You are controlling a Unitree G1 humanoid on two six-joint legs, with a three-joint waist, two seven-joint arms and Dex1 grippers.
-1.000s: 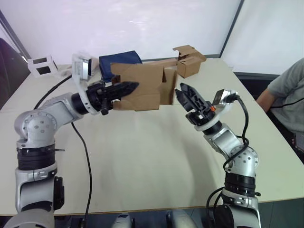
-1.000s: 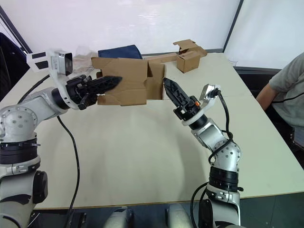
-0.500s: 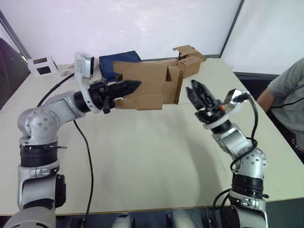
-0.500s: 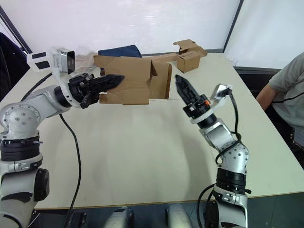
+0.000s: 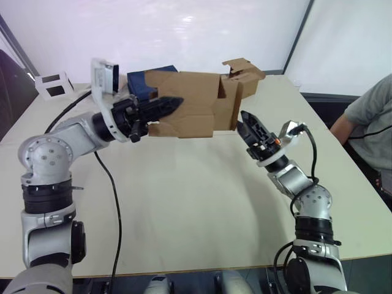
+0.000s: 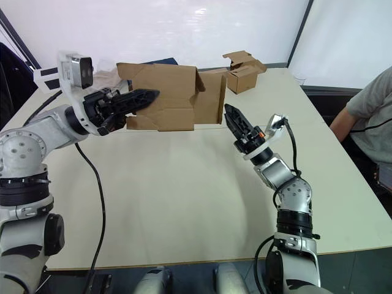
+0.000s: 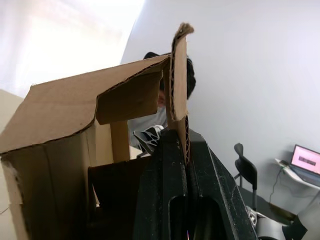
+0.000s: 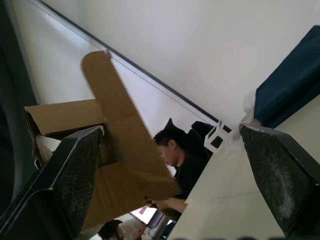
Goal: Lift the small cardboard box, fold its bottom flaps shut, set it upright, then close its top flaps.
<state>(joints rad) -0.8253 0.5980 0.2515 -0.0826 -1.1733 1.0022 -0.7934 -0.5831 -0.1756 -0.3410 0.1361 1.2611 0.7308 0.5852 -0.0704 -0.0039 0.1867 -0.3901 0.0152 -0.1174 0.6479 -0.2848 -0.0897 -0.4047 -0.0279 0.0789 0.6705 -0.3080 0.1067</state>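
Observation:
The small cardboard box [image 5: 190, 110] hangs on its side above the far half of the table. My left gripper [image 5: 166, 105] is shut on a cardboard panel at the box's left end, and the left wrist view shows that panel's edge [image 7: 179, 100] pinched between the fingers. At the right end the flaps [image 5: 228, 103] stand open. I cannot tell which end holds the bottom flaps and which the top flaps. My right gripper [image 5: 246, 121] is open just beside and below the right-end flaps, not touching them; its fingers [image 8: 75, 185] stand wide apart.
A second cardboard box [image 5: 245, 76] with raised flaps sits at the table's back right. A dark blue item [image 5: 142, 82] and a white block [image 5: 54, 84] lie at the back left. A person [image 5: 373, 119] sits past the table's right edge.
The left arm has raised the box and carried it a little to the right. The right gripper drew back to the right, then came in again beside and below the right-end flaps.

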